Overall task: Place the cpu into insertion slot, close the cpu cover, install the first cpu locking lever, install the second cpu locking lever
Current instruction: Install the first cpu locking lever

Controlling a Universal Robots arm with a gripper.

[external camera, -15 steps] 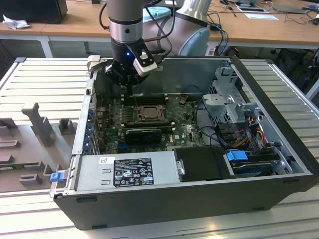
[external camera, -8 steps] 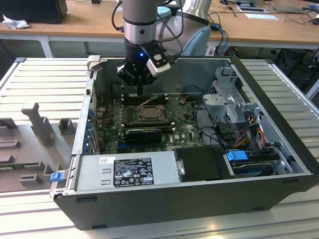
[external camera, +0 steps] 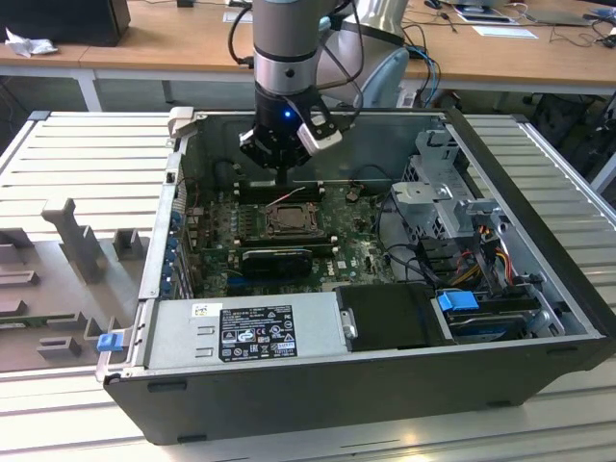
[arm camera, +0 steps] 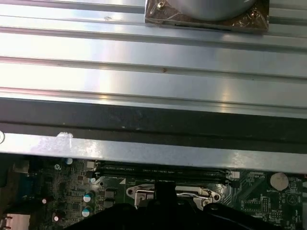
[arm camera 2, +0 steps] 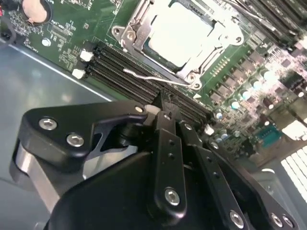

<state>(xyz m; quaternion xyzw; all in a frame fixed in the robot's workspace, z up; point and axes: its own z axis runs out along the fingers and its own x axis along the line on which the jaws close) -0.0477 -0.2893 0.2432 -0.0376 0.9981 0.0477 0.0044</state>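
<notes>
The cpu (arm camera 2: 180,33), a pale silver square, lies in the insertion slot (external camera: 289,220) on the green motherboard. The cpu cover (arm camera 2: 207,56), a silver frame, lies flat around it. A thin wire locking lever (arm camera 2: 148,76) runs along the socket's side next to the memory slots, with one end sticking free. My gripper (arm camera 2: 167,103) hovers just above that side of the socket, its black fingers (arm camera 2: 165,143) pressed together with nothing visible between them. In the exterior view the gripper (external camera: 279,171) hangs inside the open case just behind the socket. The gripper (arm camera: 165,191) tip is dark against the socket's edge.
Long black memory slots (arm camera 2: 129,76) lie between gripper and socket. A black graphics card (external camera: 277,258) sits in front of the socket, a power supply (external camera: 245,332) nearer still. Drive cage and cables (external camera: 448,192) fill the exterior view's right. The case wall (arm camera: 153,124) stands close behind.
</notes>
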